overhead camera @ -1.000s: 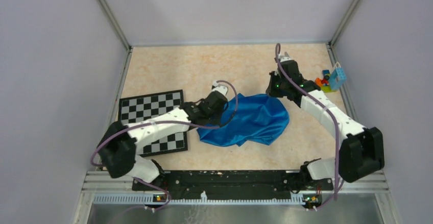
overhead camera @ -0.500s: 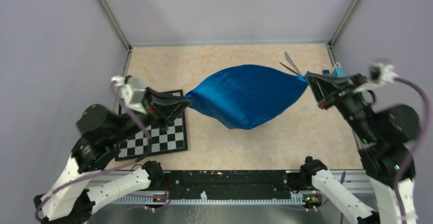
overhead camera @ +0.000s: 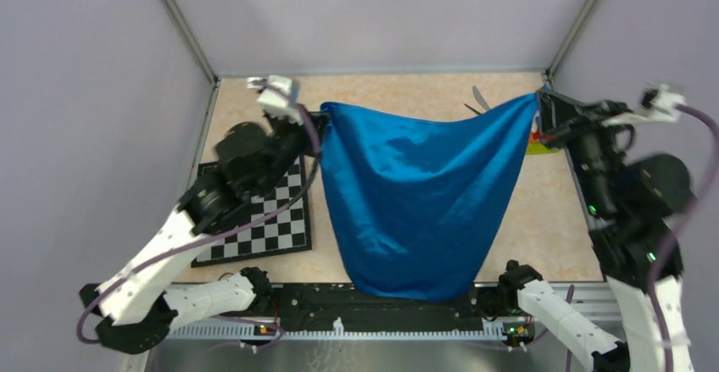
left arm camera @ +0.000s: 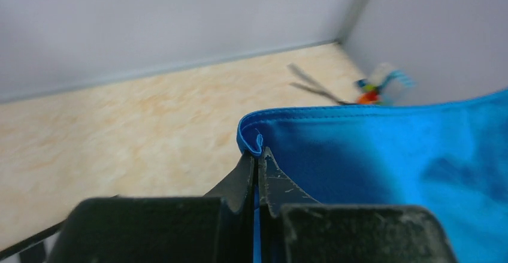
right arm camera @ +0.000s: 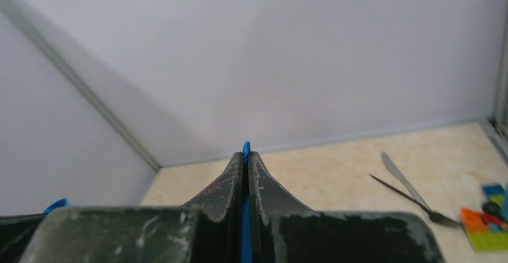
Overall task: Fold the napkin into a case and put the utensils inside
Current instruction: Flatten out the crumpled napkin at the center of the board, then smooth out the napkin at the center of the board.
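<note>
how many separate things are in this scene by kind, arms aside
napkin: 1
utensils: 2, one silver-grey, one black
chessboard: 1
toy block pile: 1, single blocks too blurred to count
total: 5

Table [overhead camera: 407, 86]: chessboard [overhead camera: 271, 228], utensils [right arm camera: 402, 181], toy blocks [right arm camera: 479, 227]

One napkin [overhead camera: 415, 194], two utensils [right arm camera: 402, 182], one checkered board [overhead camera: 271, 228], a few toy blocks [right arm camera: 479, 227].

Checkered board [overhead camera: 270, 230] flat on beige table [overhead camera: 407, 88]; colourful toy blocks [right arm camera: 479, 224] near right wall.
</note>
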`<act>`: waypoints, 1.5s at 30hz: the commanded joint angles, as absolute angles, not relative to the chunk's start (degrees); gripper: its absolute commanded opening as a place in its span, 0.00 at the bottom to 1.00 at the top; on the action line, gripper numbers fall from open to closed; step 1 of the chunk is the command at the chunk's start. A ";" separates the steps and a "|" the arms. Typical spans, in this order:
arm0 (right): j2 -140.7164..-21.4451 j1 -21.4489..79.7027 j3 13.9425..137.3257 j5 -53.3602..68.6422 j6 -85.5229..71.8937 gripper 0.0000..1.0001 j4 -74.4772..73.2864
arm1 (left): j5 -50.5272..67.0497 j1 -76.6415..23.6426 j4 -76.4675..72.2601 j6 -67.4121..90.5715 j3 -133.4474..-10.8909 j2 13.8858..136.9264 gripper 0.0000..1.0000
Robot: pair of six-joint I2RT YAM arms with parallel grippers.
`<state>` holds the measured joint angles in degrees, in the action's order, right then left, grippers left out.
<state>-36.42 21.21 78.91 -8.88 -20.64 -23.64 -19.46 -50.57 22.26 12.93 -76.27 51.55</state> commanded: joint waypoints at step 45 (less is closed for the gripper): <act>-88.67 18.29 41.90 12.06 -31.61 0.75 -9.12 | 23.34 -20.18 14.13 25.29 -43.93 61.23 0.99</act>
